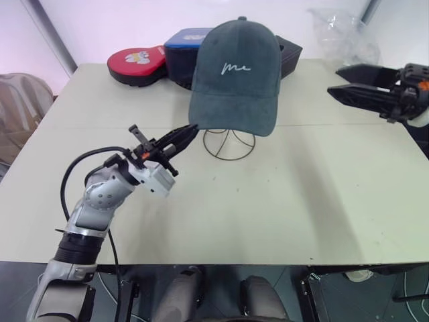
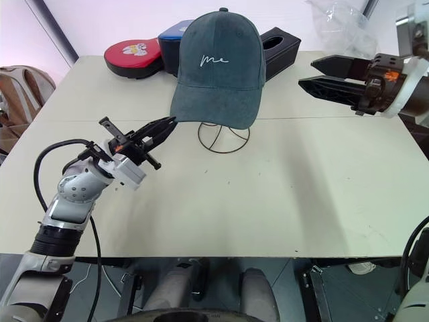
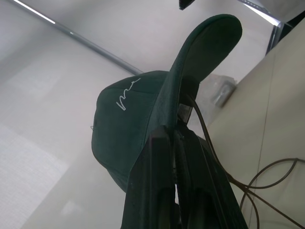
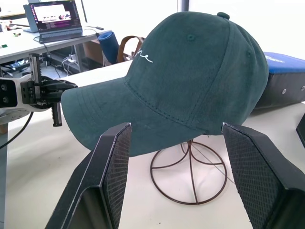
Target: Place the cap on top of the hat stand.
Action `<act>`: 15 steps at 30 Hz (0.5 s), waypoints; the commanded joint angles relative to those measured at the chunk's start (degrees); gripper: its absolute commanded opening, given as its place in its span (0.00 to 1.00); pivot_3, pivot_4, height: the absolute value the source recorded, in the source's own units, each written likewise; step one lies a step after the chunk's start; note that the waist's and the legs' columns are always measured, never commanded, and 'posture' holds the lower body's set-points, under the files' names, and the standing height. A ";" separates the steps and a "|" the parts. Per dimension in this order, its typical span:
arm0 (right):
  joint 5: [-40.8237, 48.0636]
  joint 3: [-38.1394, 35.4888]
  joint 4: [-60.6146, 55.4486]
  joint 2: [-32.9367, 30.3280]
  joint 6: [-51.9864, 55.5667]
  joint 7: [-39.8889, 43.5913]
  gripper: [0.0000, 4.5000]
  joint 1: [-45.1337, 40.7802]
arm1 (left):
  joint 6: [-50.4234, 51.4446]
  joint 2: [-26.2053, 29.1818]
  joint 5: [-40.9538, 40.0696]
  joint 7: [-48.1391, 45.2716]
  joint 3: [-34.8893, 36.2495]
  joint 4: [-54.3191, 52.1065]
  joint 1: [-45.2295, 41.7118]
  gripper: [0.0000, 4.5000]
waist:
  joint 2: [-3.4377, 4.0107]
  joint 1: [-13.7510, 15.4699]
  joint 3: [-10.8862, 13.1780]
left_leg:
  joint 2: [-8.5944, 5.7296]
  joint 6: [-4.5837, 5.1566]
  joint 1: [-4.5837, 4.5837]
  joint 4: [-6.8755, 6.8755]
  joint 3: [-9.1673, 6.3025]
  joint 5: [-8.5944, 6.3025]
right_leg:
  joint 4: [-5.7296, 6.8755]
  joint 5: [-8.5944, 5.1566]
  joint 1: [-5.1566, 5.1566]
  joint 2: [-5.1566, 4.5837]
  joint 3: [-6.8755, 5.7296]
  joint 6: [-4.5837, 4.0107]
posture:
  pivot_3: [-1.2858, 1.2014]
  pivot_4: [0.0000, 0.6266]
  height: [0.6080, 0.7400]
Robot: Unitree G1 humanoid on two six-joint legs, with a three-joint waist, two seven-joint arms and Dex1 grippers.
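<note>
Both tools: left tool point(image 2: 166, 125) pinching cap point(image 2: 220, 67) brim.

Lighting is bright, even and diffuse across the worktop point(image 1: 281, 201), which reads pale cream without glare. Shadows are soft: a faint one lies beneath the cap point(image 1: 236, 74) around the hat stand point(image 1: 228, 143) base, and a broad, weak one crosses the worktop towards the right. The white wall behind is near overexposed. In the left wrist view a bright ceiling strip light point(image 3: 33, 10) shows as a streak; the left end effector point(image 3: 176, 191) is dark, close to the lens and soft, with little surface detail. In the right wrist view the cap is sharp, the finger pads point(image 4: 116, 171) slightly soft, the laptop point(image 4: 52, 16) background mildly blurred.
</note>
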 commanded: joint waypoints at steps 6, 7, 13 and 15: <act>-0.38 -0.52 -0.45 -0.36 -1.90 0.31 0.68 -2.04 | -0.61 0.57 -0.70 -0.65 -0.36 -1.19 0.95 0.15 | 0.00 -0.01 0.00 | 0.00 0.00 0.00 0.00 0.00 0.00 | 0.00 0.00 0.00 0.00 0.00 0.00 | 0.52 0.24 1.00; -0.42 -0.49 -0.45 -0.36 -1.94 0.32 0.68 -2.08 | -0.59 0.60 -0.79 -0.68 -0.31 -1.26 1.09 0.22 | 0.00 0.00 0.00 | 0.00 0.00 0.00 0.00 0.00 0.00 | 0.00 0.00 -0.01 0.00 0.00 0.00 | 0.52 0.24 1.00; -0.82 -0.35 -0.26 -0.38 -1.95 0.56 0.68 -2.38 | -0.34 0.62 -1.65 -1.28 -0.32 -1.77 1.86 0.88 | 0.00 0.01 0.00 | 0.00 0.00 0.00 0.00 0.00 0.00 | 0.00 0.00 -0.01 0.00 0.00 0.00 | 0.52 0.24 1.00; -0.90 -0.27 -0.19 -0.40 -1.93 0.61 0.68 -2.45 | 0.16 0.71 -2.48 -1.93 -0.63 -2.02 2.35 0.99 | 0.00 0.00 0.00 | 0.00 0.00 0.00 0.00 0.00 0.00 | 0.00 0.00 -0.01 0.00 0.00 0.00 | 0.52 0.24 1.00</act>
